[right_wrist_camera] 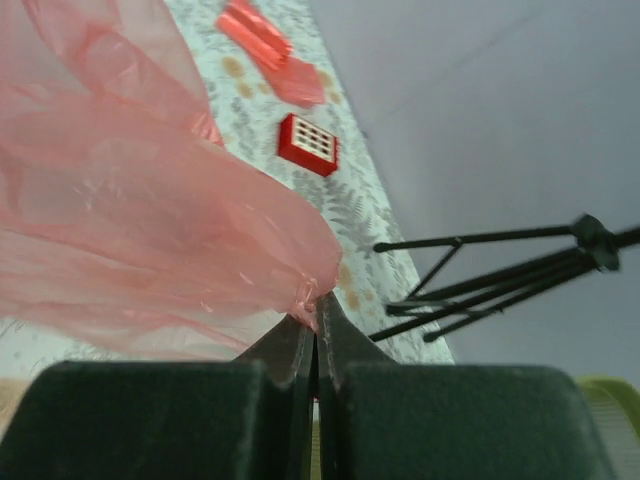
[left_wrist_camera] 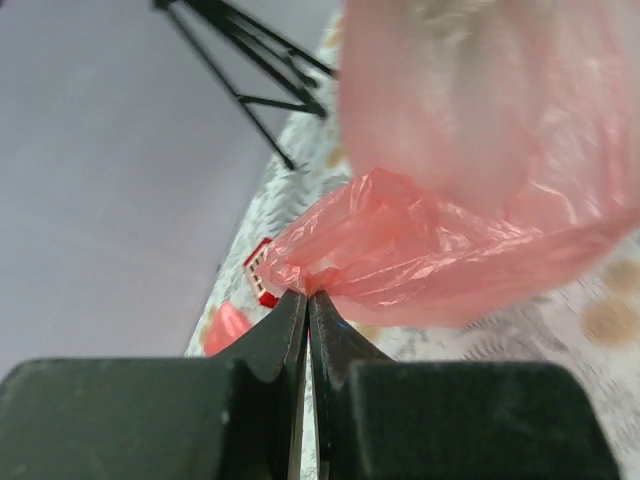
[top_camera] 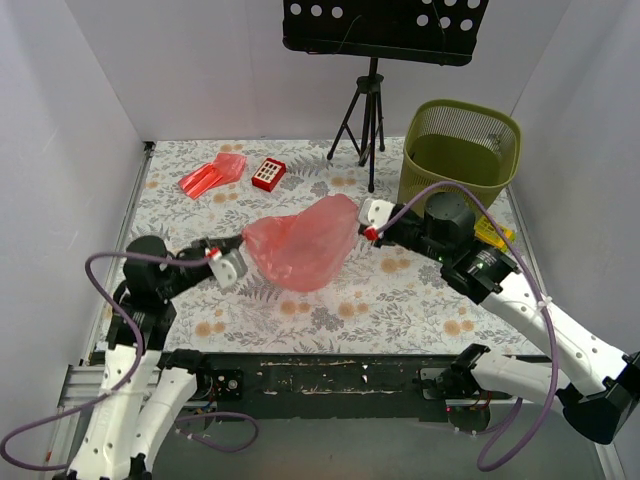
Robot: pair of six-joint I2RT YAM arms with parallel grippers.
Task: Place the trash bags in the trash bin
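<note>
A puffed-up translucent red trash bag (top_camera: pixel 302 243) hangs stretched over the middle of the table between both arms. My left gripper (top_camera: pixel 243 244) is shut on its left corner; the pinched film shows at my fingertips (left_wrist_camera: pixel 307 290) under the bag (left_wrist_camera: pixel 470 240). At the right edge of the bag (right_wrist_camera: pixel 150 230), my right gripper (top_camera: pixel 362 222) (right_wrist_camera: pixel 316 312) is shut as well. A second, flat red trash bag (top_camera: pixel 212 174) (right_wrist_camera: pixel 268 45) lies at the back left. The olive-green trash bin (top_camera: pixel 460 150) stands at the back right, behind my right arm.
A small red box with white buttons (top_camera: pixel 268 174) (right_wrist_camera: pixel 309 144) (left_wrist_camera: pixel 259 272) lies beside the flat bag. A black tripod (top_camera: pixel 364 120) (right_wrist_camera: pixel 500 270) holding a perforated black board (top_camera: pixel 385 25) stands at the back centre. White walls enclose the floral tablecloth (top_camera: pixel 330 300).
</note>
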